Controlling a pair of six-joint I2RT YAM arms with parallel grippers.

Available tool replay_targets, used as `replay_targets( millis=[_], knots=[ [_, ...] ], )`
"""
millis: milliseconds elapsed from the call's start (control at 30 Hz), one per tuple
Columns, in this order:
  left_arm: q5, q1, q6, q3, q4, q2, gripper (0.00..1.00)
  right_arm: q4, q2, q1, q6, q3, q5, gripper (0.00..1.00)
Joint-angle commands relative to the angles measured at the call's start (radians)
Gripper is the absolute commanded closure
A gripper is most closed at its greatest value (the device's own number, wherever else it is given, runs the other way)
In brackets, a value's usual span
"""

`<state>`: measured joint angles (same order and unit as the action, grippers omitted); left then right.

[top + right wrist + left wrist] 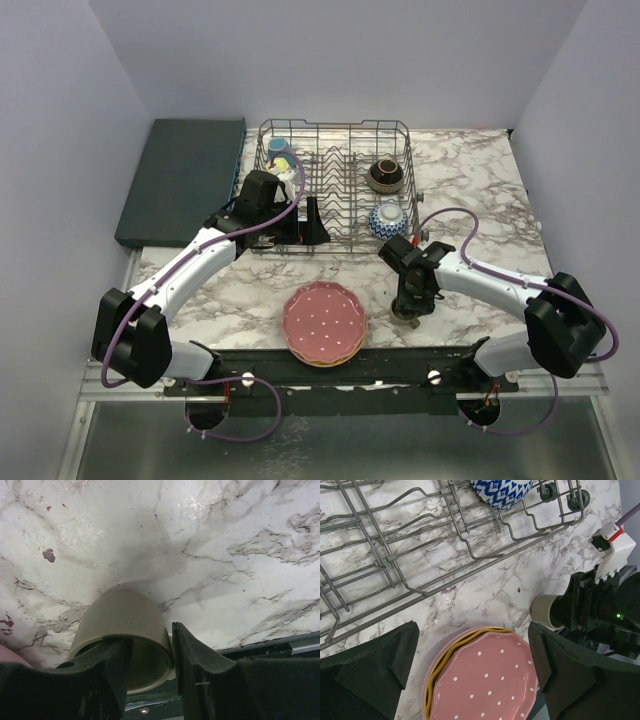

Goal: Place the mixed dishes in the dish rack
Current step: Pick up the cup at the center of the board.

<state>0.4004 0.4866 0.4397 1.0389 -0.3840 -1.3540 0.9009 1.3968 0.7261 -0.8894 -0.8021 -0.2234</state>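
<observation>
Standing upright on the marble counter [480, 190], a grey-beige mug [120, 625] sits near the front edge, right of the plates, with its mouth turned toward the right wrist camera. The right tool [150, 645] points down at it, one finger inside the mouth and the other outside, astride the wall. The fingers stand partly spread, and a gap shows between the inner finger and the wall, so no pinch is seen.

The left tool [472, 635] is spread wide and holds nothing. It hangs over the front edge of the rack [330, 185].

A pink plate [324, 320] with white dots tops a short stack just in front of the rack, with an orange plate [451, 655] under it.

Inside the rack, a blue mug [278, 146] and a yellow mug [284, 165] sit at the left end. A brown bowl [385, 175] and a patterned blue bowl [387, 217] sit at the right end.

A dark teal slab [180, 180] lies left of the rack.
</observation>
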Motion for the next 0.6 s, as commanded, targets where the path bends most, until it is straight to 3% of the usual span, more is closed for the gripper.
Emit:
replay_targets(
  millis=[0,233,567],
  knots=[
    [0.005,0.006,-0.016,-0.012,0.007,0.004,0.01,0.0,-0.024,-0.003,-0.007,0.011,0.013,0.56],
    [0.005,0.006,-0.014,-0.013,0.007,0.008,0.01,0.028,-0.045,-0.003,-0.016,-0.007,0.002,0.55],
    [0.003,0.007,-0.013,-0.016,0.007,0.009,0.01,0.085,-0.069,-0.003,-0.015,-0.068,-0.017,0.62]
  ],
)
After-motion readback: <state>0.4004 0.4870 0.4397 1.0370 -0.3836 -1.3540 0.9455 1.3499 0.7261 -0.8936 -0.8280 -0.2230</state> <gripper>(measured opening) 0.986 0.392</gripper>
